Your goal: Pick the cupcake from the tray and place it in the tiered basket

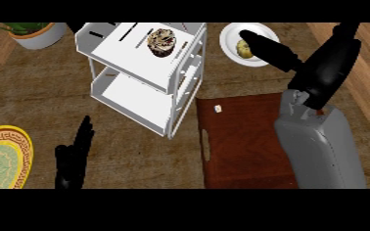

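Head view: my right hand (271, 51) hangs over a white plate (233, 33), fingers straight and holding nothing, since the cupcake (162, 42) already sits on the tiered basket (108, 39)'s top shelf. My left hand (76, 151) rests open beside the tray (245, 142).

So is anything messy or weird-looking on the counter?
Nothing looks spilled or broken. The cupcake sits upright on the top shelf of the tiered basket. A tiny white bit lies on the brown tray; I cannot tell what it is.
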Controlling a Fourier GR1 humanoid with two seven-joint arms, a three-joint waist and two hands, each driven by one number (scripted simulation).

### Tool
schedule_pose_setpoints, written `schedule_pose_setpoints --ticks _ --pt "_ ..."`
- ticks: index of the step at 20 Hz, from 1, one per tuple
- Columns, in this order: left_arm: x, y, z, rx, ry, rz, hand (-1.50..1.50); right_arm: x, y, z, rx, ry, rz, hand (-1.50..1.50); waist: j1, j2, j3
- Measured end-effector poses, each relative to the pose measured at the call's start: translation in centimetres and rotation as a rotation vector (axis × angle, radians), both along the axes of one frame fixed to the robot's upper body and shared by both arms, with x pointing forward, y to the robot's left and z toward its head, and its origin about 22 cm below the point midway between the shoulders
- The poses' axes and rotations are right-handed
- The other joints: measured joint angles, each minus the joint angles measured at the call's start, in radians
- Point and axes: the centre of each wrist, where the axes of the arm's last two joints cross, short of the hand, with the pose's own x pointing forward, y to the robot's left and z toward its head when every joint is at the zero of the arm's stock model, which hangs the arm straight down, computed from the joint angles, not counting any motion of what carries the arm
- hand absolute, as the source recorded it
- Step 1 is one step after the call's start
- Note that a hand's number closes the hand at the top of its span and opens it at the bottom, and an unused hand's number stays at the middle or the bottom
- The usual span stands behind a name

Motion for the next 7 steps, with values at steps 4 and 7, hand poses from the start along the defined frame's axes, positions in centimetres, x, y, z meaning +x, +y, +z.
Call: schedule_pose_setpoints --ticks 4,7 --pt "-0.5 0.0 -0.2 -0.002 -0.001 0.014 0.00 -4.7 -3.8 -0.1 0.028 -0.014 -0.017 -1.50 -0.014 -0.001 0.000" --pt "-0.6 0.6 -0.1 0.002 -0.002 0.021 0.00 -8.8 -6.0 -0.2 0.043 -0.013 0.007 -1.50 -0.017 0.001 0.001"
